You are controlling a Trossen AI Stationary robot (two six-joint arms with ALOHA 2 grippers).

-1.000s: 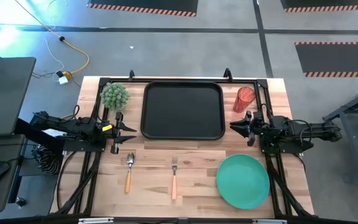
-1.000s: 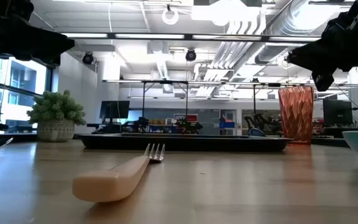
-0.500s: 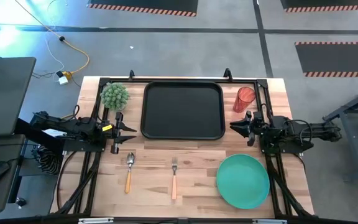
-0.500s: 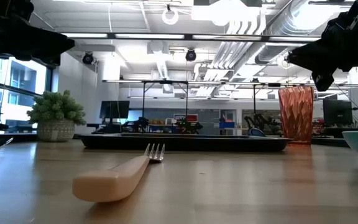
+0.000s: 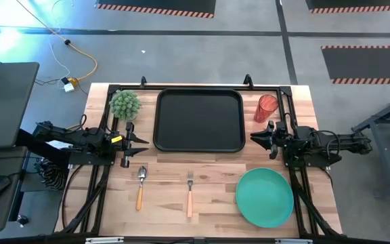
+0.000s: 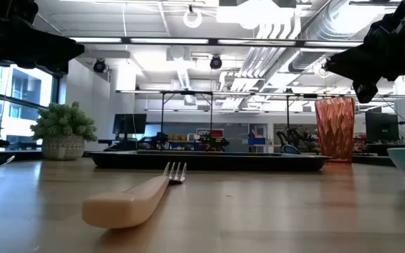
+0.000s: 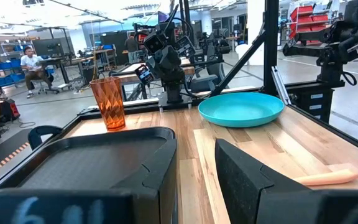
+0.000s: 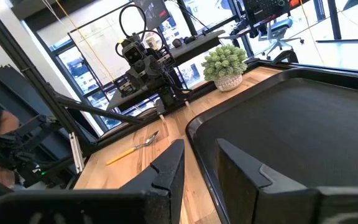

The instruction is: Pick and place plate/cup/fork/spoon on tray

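The black tray [image 5: 199, 120] lies at the table's far middle. The red cup [image 5: 267, 107] stands upright on the table right of it. The teal plate [image 5: 265, 197] lies flat at the near right. The fork [image 5: 189, 193] and the spoon [image 5: 141, 186] lie flat on the table near of the tray, heads toward it. My left gripper [image 5: 144, 144] hovers open and empty off the tray's near-left corner. My right gripper [image 5: 253, 137] hovers open and empty off the tray's near-right corner, between cup and plate. The left wrist view shows the cup [image 7: 107, 102] and the plate [image 7: 241, 107].
A spiky green ball plant in a pot [image 5: 125, 104] stands left of the tray, just far of my left gripper. Black frame bars run along the table's left and right sides. Bare wood lies between fork and plate. A person sits in the room far behind [image 7: 28, 61].
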